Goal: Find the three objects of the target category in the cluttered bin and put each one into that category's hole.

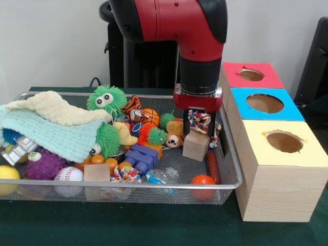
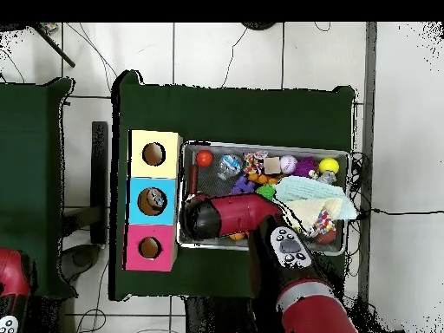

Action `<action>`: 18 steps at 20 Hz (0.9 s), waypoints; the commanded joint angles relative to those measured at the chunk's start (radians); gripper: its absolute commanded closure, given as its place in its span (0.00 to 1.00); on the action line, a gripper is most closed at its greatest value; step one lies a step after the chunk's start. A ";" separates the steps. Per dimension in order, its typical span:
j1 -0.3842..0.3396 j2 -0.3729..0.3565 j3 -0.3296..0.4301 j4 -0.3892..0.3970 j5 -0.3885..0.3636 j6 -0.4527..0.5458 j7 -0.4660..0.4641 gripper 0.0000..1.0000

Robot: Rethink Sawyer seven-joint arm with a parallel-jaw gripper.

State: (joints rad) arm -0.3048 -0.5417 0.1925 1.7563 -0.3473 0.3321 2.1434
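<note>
Gripper (image 1: 201, 124): black fingers (image 1: 210, 125) pinching a multicoloured knotted rope toy (image 1: 200, 121), held clear above the mesh floor of the bin, at the bin's end nearest the boxes. Arm hides this spot in the overhead view.

Wooden cube (image 1: 196, 146): directly beneath the rope toy, tilted, resting on the mesh.

Red-orange stick (image 1: 212, 166) and orange ball (image 1: 203, 180): lying just beside the cube, toward the bin's front corner.

Small stuffed animal (image 1: 175, 139), green spiky ball (image 1: 157, 136), mini basketball (image 1: 150, 116), tiger toy (image 1: 133, 106): clustered mid-bin, on the cube's other side.

Blue building block (image 1: 142, 156): in front of that cluster.

Green furry googly-eyed toy (image 1: 105, 99): against the back rim.

Knitted cloth (image 1: 51, 125), mint and cream: draped over the bin's far end from the boxes.

Purple spiky ball (image 1: 45, 164), baseball (image 1: 68, 175), yellow ball (image 1: 8, 173): along the front edge below the cloth.

Wire mesh bin (image 1: 231, 177): on green table cover (image 2: 234, 108).

Three wooden boxes with round holes, in a row beside the bin: yellow-topped box (image 1: 282, 141), blue-topped box (image 1: 265, 103), red-topped box (image 1: 250, 75).
</note>
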 commanded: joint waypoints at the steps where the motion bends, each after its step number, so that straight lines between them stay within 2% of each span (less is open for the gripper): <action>1: 0.030 0.082 -0.149 -0.095 0.164 -0.170 0.343 0.00; 6: 0.042 0.012 -0.205 -0.010 0.233 -0.204 0.352 0.00; 8: 0.046 0.007 -0.220 0.008 0.258 -0.217 0.355 0.00; 12: 0.102 0.024 -0.293 0.006 0.314 -0.231 0.370 0.00; 16: 0.160 0.043 -0.368 -0.027 0.316 -0.201 0.308 0.00; 18: 0.161 0.046 -0.371 -0.026 0.320 -0.198 0.288 0.00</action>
State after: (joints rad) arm -0.1777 -0.5296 -0.1029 1.7506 -0.0870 0.1529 2.2321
